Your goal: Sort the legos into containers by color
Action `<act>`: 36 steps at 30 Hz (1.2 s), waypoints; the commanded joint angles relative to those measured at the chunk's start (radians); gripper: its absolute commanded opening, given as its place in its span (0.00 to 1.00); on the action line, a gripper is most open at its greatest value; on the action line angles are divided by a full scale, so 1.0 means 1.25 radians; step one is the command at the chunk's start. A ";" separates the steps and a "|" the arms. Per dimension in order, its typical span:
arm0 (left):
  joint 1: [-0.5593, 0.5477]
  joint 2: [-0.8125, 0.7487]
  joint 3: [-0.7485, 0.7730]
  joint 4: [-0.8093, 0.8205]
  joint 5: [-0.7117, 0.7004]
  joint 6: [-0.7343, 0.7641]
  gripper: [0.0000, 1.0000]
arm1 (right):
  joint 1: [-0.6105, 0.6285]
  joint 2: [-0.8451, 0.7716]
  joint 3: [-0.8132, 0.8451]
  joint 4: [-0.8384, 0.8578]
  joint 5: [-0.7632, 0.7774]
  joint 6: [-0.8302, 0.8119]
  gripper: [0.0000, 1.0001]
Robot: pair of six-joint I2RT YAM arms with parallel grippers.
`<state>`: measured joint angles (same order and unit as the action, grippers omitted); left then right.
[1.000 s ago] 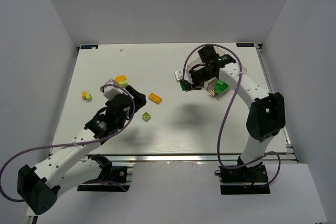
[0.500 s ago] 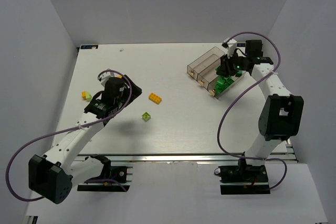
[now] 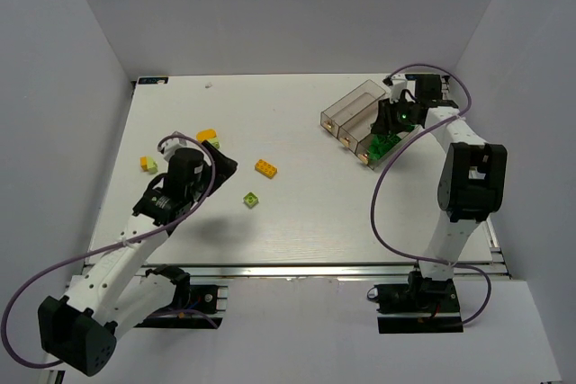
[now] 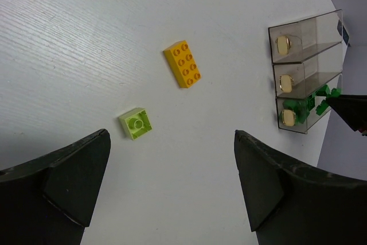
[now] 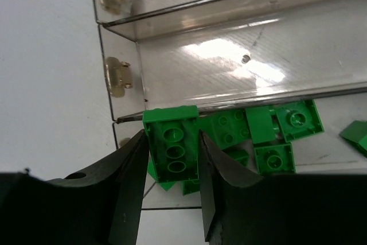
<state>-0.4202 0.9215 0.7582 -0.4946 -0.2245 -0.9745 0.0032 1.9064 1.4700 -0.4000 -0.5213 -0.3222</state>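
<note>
Right gripper (image 3: 391, 123): clenched on a dark green brick (image 5: 171, 148), one finger on each long side.
Held brick: hollow underside faces the wrist camera. It hangs over the end wall of the third bin (image 5: 321, 159), and its far edge lines up with the divider to the middle bin.
Bins (image 3: 347, 107): three joined side by side, set at an angle near the table's far right corner. The third bin lies closest to the right edge and holds a pile of green bricks (image 5: 281, 121).
Left gripper (image 4: 171, 142): released, fingers spread wide, nothing between them, above the table's left half.
Orange brick (image 3: 265, 167): flat on the table ahead of the left gripper, apart from everything else.
Lime brick (image 3: 250, 199): near the orange brick, not touching it.
Far cluster (image 3: 208, 138): orange and lime pieces touching, just beside the left arm.
Left cluster (image 3: 148, 164): yellow and lime pieces touching, near the left edge.
Table (image 3: 315, 222): walls (image 3: 81, 87) rise at the left, far and right edges. Bare surface runs from the orange brick to the bins.
</note>
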 commanded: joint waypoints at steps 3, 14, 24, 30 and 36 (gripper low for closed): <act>0.008 -0.041 -0.024 -0.018 -0.013 -0.019 0.98 | -0.039 -0.010 0.022 0.023 0.018 0.023 0.20; 0.012 -0.018 -0.032 0.002 0.013 -0.013 0.98 | -0.054 0.001 0.011 0.014 0.032 -0.007 0.34; 0.012 -0.034 -0.052 0.024 0.036 -0.017 0.98 | -0.057 0.015 0.022 0.013 0.038 -0.013 0.45; 0.012 -0.025 -0.059 0.040 0.054 -0.019 0.98 | -0.063 0.010 0.018 0.013 0.037 -0.013 0.48; 0.012 -0.018 -0.063 0.051 0.068 -0.023 0.98 | -0.065 0.006 0.020 0.012 0.033 -0.012 0.49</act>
<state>-0.4129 0.9001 0.6941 -0.4568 -0.1631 -0.9966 -0.0696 1.9240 1.4700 -0.3927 -0.4736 -0.3290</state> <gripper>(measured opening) 0.976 0.484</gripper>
